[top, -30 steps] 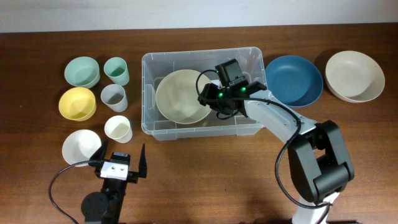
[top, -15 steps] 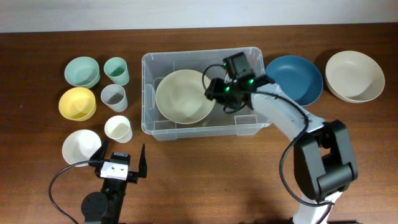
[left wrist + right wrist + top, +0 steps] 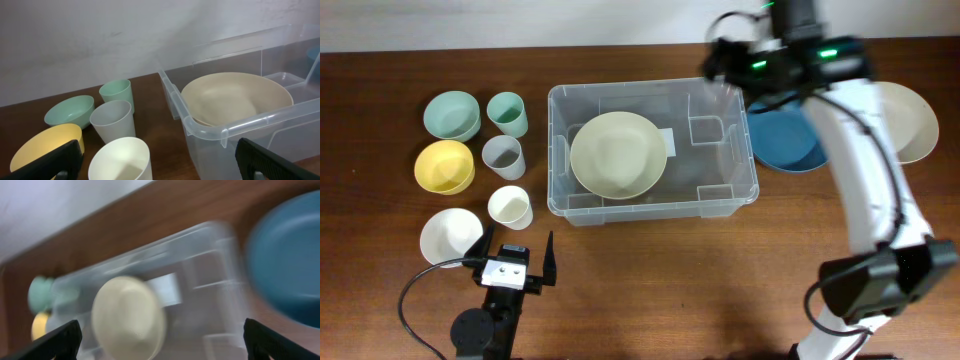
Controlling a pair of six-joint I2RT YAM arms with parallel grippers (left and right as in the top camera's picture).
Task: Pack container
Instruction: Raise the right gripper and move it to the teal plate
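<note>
Hanging high over the far edge of the desk, right gripper is wide open. Its fingers sit at the bottom corners of the wrist view with nothing between them. That view is motion-blurred. From overhead, the right arm runs from the near right corner up toward the far edge and hides part of the blue bowl.

Left gripper is parked at the near edge, left of centre. It is also open and empty, with its fingers spread.

The container sits mid-desk, toward the far edge. A cream bowl lies upright in its left half, and a white label on the base shows just right of that bowl. The right half shows only the moulded base.

- **Right of the container:** the blue bowl is just beside it, and a beige bowl sits near the far right corner.
- **Left of the container, far to near:**
  - mint bowl and mint cup
  - yellow bowl and grey cup
  - white bowl and white cup

All of these stand upright on the desk, outside the container.
</note>
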